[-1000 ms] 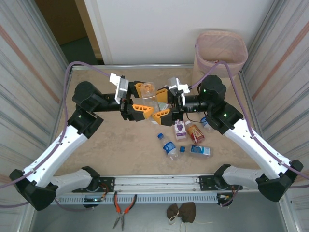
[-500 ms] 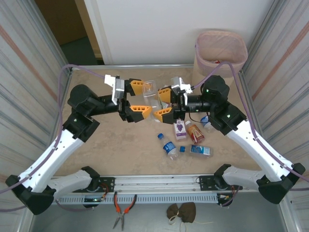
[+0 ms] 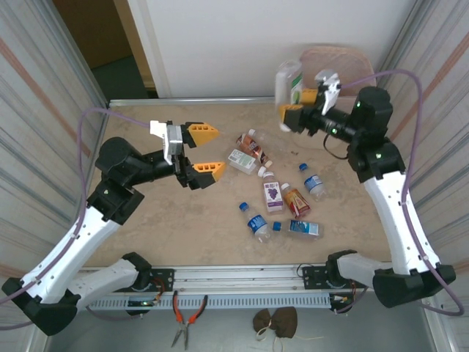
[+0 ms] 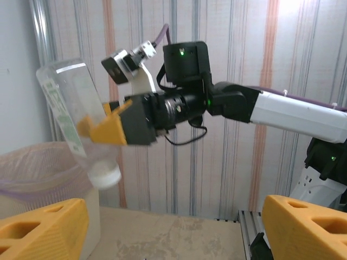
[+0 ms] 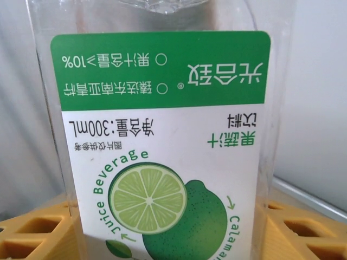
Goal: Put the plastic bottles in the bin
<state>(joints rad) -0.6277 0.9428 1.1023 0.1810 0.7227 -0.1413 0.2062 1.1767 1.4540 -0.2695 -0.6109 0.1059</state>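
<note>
My right gripper (image 3: pixel 296 105) is shut on a clear plastic bottle (image 3: pixel 289 83) with a white-green lime label (image 5: pixel 162 162). It holds the bottle in the air, cap down, beside the near-left rim of the bin (image 3: pixel 338 61), a beige basket with a pinkish bag. In the left wrist view that bottle (image 4: pixel 73 108) hangs just above the bin's rim (image 4: pixel 38 170). My left gripper (image 3: pixel 203 151) is open with nothing in it, over the table's middle left. Several more bottles lie on the table, among them a brown one (image 3: pixel 248 144), a purple-labelled one (image 3: pixel 272 193) and a blue-labelled one (image 3: pixel 256 222).
A blue-capped bottle (image 3: pixel 313 183) and a red-labelled bottle (image 3: pixel 295 200) lie left of the right arm. The table is walled left and right by striped panels (image 3: pixel 44 110). Pliers (image 3: pixel 187 317) lie in front of the rail at the near edge.
The left gripper let go of the clear bottle, opened wide and drew back left. The right arm carried the bottle up and right, to the bin's rim.
</note>
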